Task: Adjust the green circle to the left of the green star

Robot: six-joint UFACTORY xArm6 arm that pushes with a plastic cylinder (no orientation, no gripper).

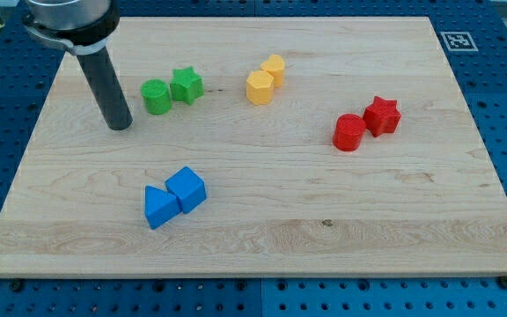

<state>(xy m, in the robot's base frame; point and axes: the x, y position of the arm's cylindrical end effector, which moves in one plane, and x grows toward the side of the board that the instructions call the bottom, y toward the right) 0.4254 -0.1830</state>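
The green circle (156,96) sits on the wooden board (324,220) at the upper left, touching the left side of the green star (187,84). My tip (120,124) rests on the board just to the left of and slightly below the green circle, with a small gap between them. The dark rod rises from the tip toward the view's top left.
A yellow hexagon (259,88) and a yellow block (274,69) touch at top centre. A red circle (349,132) and red star (382,115) touch at the right. A blue triangle (159,208) and blue cube (187,188) touch at lower left.
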